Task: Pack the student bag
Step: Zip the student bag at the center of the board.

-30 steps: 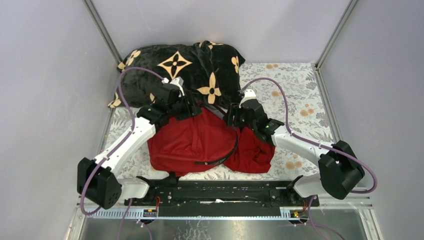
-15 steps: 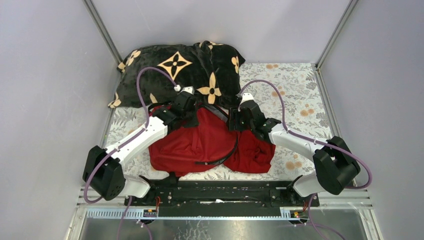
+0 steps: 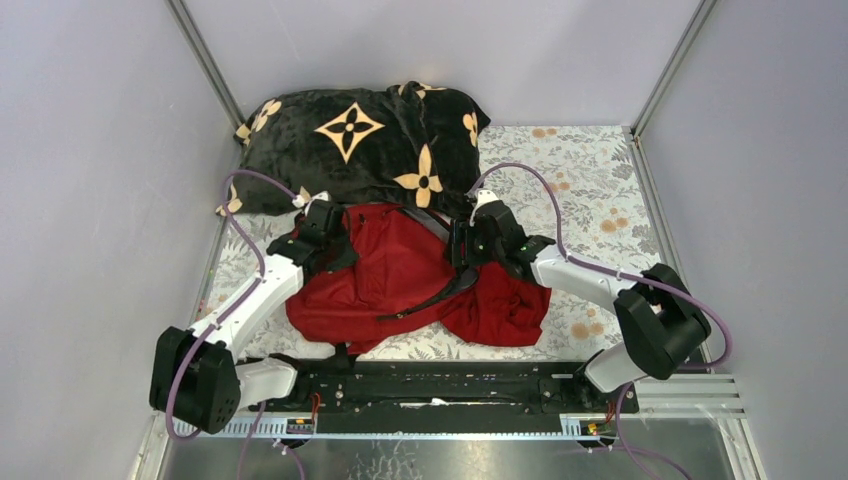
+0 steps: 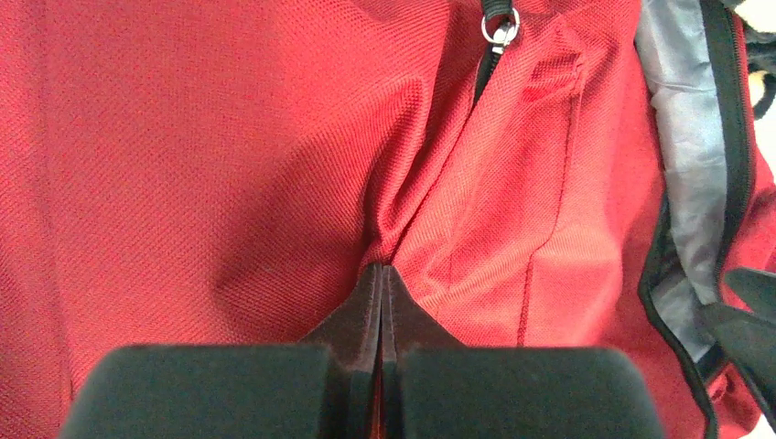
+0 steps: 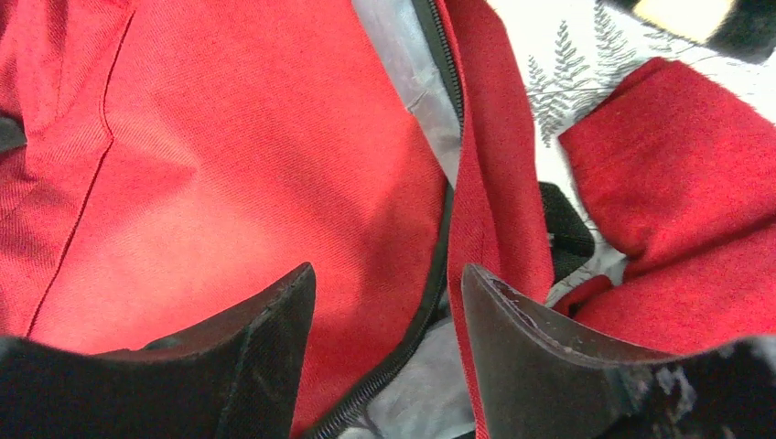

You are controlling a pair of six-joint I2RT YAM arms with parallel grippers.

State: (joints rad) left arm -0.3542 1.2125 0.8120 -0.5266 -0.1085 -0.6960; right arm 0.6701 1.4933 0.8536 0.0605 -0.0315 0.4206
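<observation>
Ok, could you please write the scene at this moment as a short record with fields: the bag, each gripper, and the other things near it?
bag: student bag, red, lying on the floral table cover; zipper partly open, grey lining showing
left gripper: shut, pinching a fold of the bag's red fabric
right gripper: open, jaws apart over the bag's open zipper edge, holding nothing
red cloth: against the bag's right side, not inside it
blanket: black with tan flowers, behind the bag, not inside it
</observation>
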